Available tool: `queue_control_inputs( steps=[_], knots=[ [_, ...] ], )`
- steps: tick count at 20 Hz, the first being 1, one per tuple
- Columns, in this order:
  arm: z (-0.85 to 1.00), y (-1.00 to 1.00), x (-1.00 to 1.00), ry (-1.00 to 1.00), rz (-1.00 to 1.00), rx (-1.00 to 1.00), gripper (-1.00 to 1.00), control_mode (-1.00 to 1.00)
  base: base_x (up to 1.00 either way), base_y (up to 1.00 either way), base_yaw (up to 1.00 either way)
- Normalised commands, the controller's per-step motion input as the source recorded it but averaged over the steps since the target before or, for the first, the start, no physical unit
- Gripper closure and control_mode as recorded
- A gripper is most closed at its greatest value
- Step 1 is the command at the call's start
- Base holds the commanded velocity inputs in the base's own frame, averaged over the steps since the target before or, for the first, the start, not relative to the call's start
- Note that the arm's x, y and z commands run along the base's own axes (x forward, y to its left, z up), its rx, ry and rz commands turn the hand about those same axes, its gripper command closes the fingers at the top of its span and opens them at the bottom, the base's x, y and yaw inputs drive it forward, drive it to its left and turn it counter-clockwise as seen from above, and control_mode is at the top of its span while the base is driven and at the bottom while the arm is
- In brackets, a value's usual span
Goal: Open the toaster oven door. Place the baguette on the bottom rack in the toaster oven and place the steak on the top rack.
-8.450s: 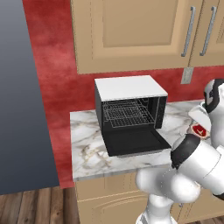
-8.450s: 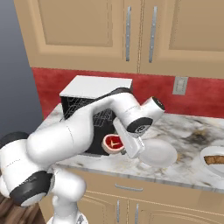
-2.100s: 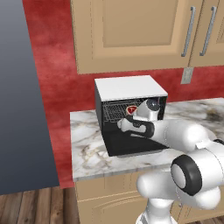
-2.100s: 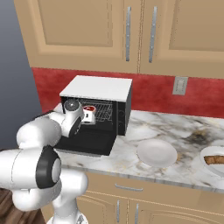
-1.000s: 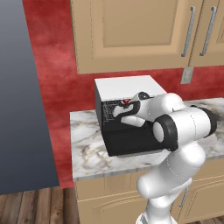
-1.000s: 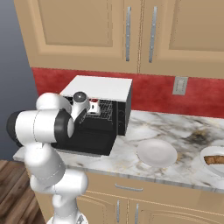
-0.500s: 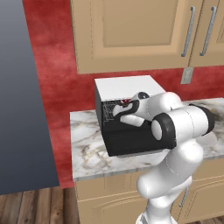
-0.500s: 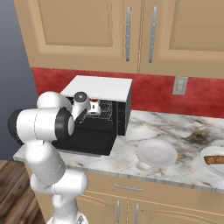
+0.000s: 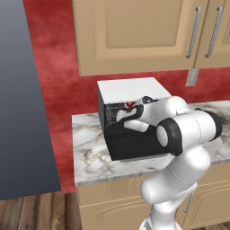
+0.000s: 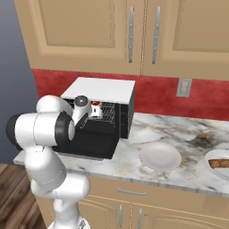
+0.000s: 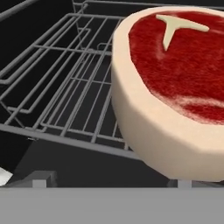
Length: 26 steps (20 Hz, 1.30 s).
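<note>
oven mouth: steak (image 11: 175,87) fills right of top rack (image 11: 65,87) | left rack bare | door (image 10: 91,143) down

The light is even and soft with no glare, the toaster oven (image 9: 130,119) cavity stays dark toward 9 o'clock, and the close steak (image 11: 175,83) looks slightly blurred.

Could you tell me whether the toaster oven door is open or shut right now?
Open. The toaster oven door is folded down flat in front of the toaster oven, leaving its wire racks and the steak exposed.

Steak (image 11: 175,78) — red, pale rim; toaster oven (image 9: 130,143) — black, white top
</note>
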Motion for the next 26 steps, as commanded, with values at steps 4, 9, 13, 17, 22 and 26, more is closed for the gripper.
queue_control_inputs(
  steps=[4,9,13,17,22,26],
  knots=[
    [-0.29,0.00,0.46,0.00,0.00,0.00,-1.00,-1.00,0.00,0.00,0.00],
    [-0.07,-0.06,-0.36,-0.05,0.00,0.03,-1.00,-1.00,0.00,0.00,0.00],
    [-0.17,-0.13,-0.71,-0.02,0.00,0.01,-1.00,-1.00,0.00,0.00,0.00],
    [-0.29,-0.09,-0.37,0.00,0.00,0.00,-1.00,-1.00,0.00,0.00,0.00],
    [-0.17,0.00,0.24,-0.01,0.00,0.01,-1.00,-1.00,0.00,0.00,0.00],
    [0.00,0.01,0.48,-0.08,0.00,0.04,-1.00,-1.00,0.00,0.00,0.00]
  ],
)
